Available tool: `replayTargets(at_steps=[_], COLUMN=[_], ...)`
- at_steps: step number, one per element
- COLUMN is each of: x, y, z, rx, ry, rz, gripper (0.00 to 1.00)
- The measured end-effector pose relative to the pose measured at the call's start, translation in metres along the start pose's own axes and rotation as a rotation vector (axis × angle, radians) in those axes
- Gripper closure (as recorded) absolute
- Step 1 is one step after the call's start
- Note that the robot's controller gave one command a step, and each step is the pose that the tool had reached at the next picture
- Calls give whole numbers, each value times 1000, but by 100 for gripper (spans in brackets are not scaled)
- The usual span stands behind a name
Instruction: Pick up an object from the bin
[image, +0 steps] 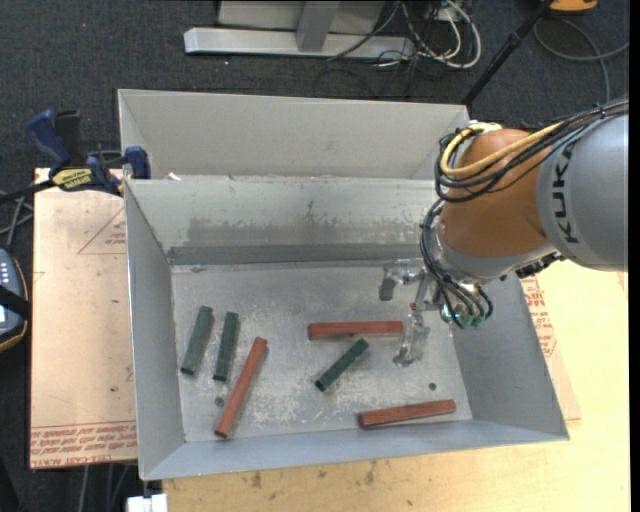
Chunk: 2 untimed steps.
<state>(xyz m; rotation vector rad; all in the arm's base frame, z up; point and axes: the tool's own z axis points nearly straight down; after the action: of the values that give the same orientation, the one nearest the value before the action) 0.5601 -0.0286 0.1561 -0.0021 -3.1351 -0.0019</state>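
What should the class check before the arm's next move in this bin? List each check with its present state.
1. Gripper is inside the bin, low over its floor: ok.
2. Nearest thing is known, the middle red-brown stick, its right end beside the gripper: ok.
3. Gripper is centred over that stick: not ok, it sits off the right end.
4. That stick is free of the dark green stick just below it: cannot tell.
5. Gripper is apart from the bin's right wall: ok.
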Motion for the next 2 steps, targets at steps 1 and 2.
replayTargets(at_steps=[1,2], x=[-2,-25], y=[0,31], z=[-4,80], rx=[0,-2], ry=[-7,-15], rz=[-1,201], gripper=[0,100])
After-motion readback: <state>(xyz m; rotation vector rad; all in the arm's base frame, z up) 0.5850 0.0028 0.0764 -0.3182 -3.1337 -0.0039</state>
